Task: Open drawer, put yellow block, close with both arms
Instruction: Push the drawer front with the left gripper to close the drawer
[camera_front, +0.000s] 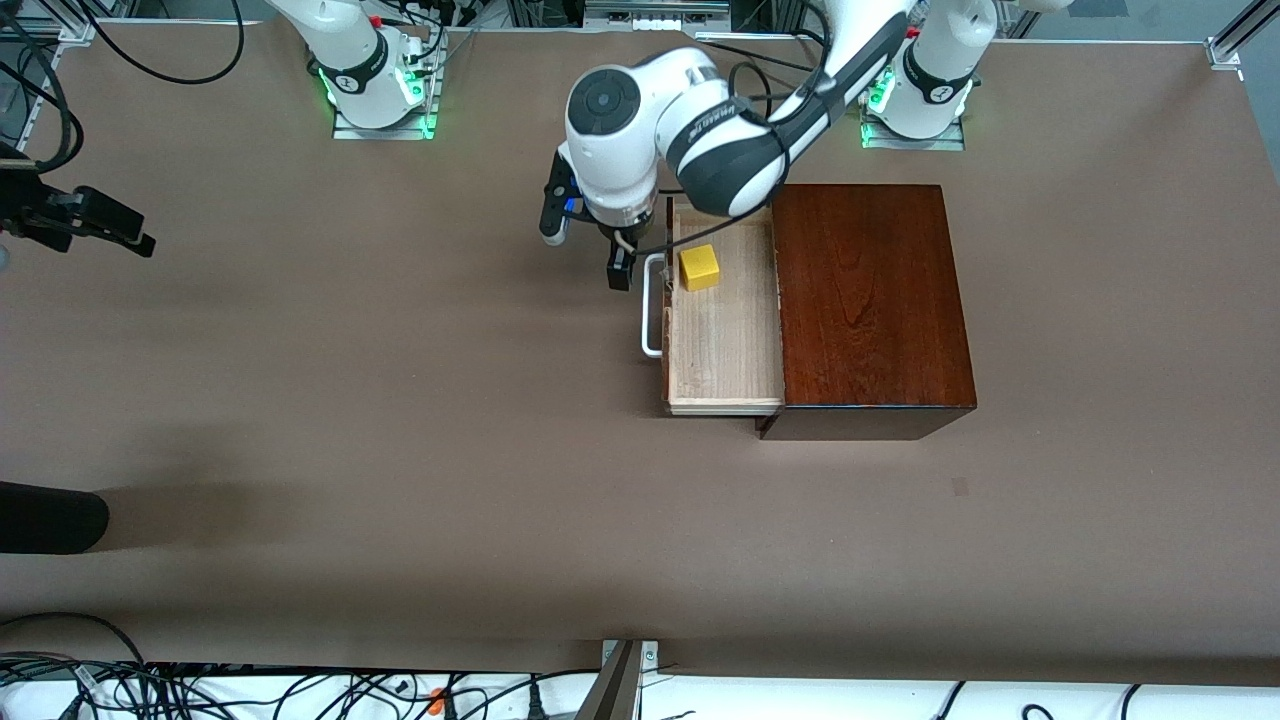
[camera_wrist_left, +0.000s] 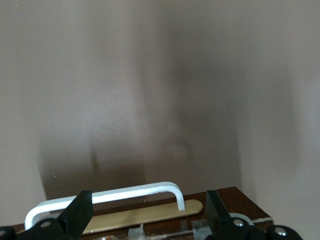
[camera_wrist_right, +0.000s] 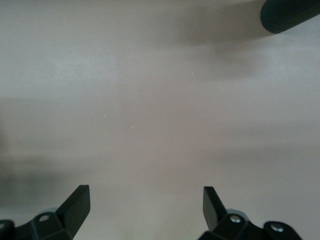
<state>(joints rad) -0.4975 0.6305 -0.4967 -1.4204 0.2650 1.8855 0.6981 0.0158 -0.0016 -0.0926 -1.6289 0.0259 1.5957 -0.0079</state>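
Left pincer (camera_front: 620, 262) hangs over the white handle (camera_front: 652, 305) of the drawer (camera_front: 725, 330), at the end of the handle farther from the front camera, and its fingers stand apart; the left wrist view shows them wide on either side with the handle's bar (camera_wrist_left: 107, 197) between and below them, gripping nothing. The drawer is pulled out of the dark wooden box (camera_front: 872, 300) toward the right arm's end of the table (camera_front: 400, 400), and the yellow block (camera_front: 699, 267) already lies in its pale tray, close to the front panel and in the part of the tray farther from the front camera. The right pincer (camera_front: 95, 225) waits over bare table at the right arm's end, its fingers (camera_wrist_right: 75, 205) also spread and empty.

By my reading the step in hand is closing. To do it well, the left pincer should press on the front panel or the handle near its middle, not at this end, so the tray slides straight and does not jam. The right arm does not need to come across and share the push or steady the box. A slow, even push would keep the block from tumbling.
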